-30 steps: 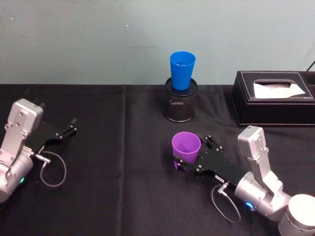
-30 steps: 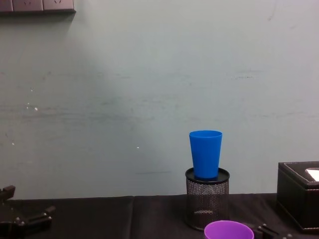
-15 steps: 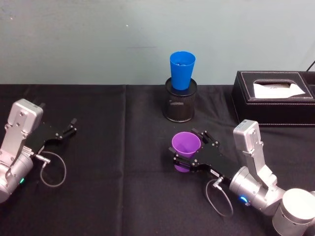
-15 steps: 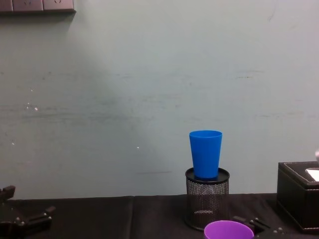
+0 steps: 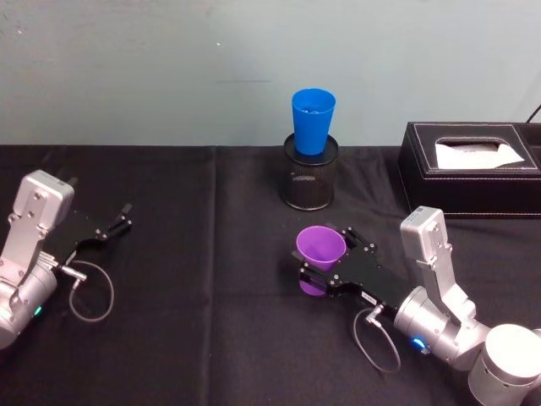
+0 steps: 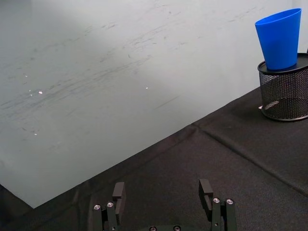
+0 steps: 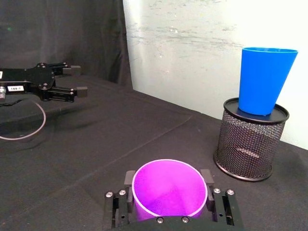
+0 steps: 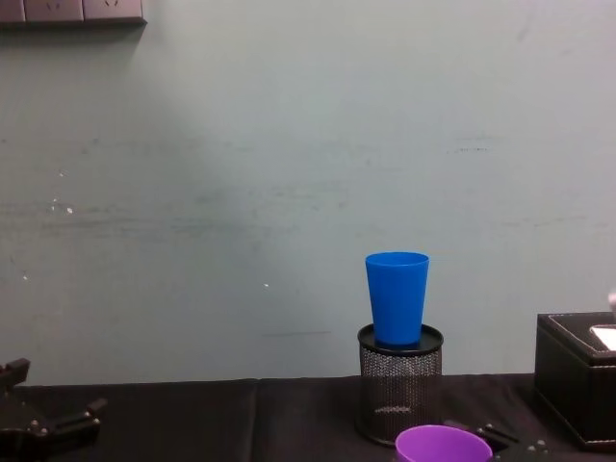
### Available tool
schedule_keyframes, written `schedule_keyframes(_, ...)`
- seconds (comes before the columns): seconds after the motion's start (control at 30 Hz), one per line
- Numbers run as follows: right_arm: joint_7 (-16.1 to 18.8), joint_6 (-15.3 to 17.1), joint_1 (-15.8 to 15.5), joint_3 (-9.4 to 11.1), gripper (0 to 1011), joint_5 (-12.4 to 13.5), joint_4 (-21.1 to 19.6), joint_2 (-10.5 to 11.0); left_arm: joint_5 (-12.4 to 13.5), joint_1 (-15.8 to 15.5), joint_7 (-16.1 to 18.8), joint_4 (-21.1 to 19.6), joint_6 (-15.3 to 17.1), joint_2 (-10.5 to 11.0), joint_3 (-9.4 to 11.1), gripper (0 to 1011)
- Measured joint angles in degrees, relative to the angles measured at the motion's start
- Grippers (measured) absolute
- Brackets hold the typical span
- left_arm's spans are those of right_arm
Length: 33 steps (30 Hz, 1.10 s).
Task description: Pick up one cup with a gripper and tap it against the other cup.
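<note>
right gripper (image 7: 168, 180) clamps its flat jaws on the purple cup (image 5: 319, 252) near the middle of the desk (image 5: 211, 330), a little toward the right edge. a second ago the cup stood upright between those jaws; now it still stands upright in the grip, and the wrist has swung in closer. whether its base has left the cloth cannot be told. the blue cup (image 5: 313, 120) stands untouched on the flat top of the upturned mesh pen holder (image 5: 309, 186) by the back edge, well apart from the purple one. the grasp looks made, so the lift and the carry toward the blue cup likely come next. left gripper (image 5: 121, 218) rests near the left edge, fingers apart.
</note>
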Motion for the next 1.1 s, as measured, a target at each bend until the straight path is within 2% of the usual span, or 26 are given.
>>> schedule_keyframes(0.03, 0.00, -0.01, 0.00, -0.01, 818, 0.00, -0.01, 0.00, 0.00, 0.00, 0.00, 0.00, 0.00, 0.00, 0.00, 1000)
schedule_keyframes(0.13, -0.01, -0.01, 0.00, -0.03, 785, 0.00, -0.03, 0.02, 0.00, 0.00, 0.00, 0.00, 0.00, 0.00, 0.00, 1000)
schedule_keyframes(0.33, -0.04, -0.01, 0.00, -0.06, 760, 0.00, -0.07, 0.04, 0.00, 0.00, 0.00, 0.01, 0.00, 0.00, 0.00, 1000)
schedule_keyframes(0.43, -0.03, 0.72, -0.20, 0.56, 749, -0.14, -2.21, 0.45, 0.00, 0.00, 0.00, 0.00, 0.00, 0.00, 0.00, 1000)
schedule_keyframes(0.67, 1.03, 6.83, 0.11, 2.75, 739, 0.60, -10.56, 2.17, 0.00, 0.00, 0.00, 0.01, 0.00, 0.00, 0.00, 1000)
schedule_keyframes(0.77, 1.20, 11.36, 1.14, 3.72, 739, 1.29, -14.63, 3.11, 0.00, 0.00, 0.00, 0.01, 0.00, 0.00, 0.00, 1000)
schedule_keyframes(0.8, 1.20, 11.36, 1.14, 3.72, 739, 1.29, -14.63, 3.11, 0.00, 0.00, 0.00, 0.01, 0.00, 0.00, 0.00, 1000)
schedule_keyframes(0.97, 1.01, 16.41, 3.27, 4.61, 739, 2.05, -17.52, 4.10, 0.00, 0.00, 0.00, 0.01, 0.00, 0.00, 0.00, 1000)
schedule_keyframes(1.1, 0.89, 17.73, 4.09, 4.78, 739, 2.39, -18.03, 4.35, 0.00, 0.00, 0.00, 0.00, 0.00, 0.00, 0.00, 1000)
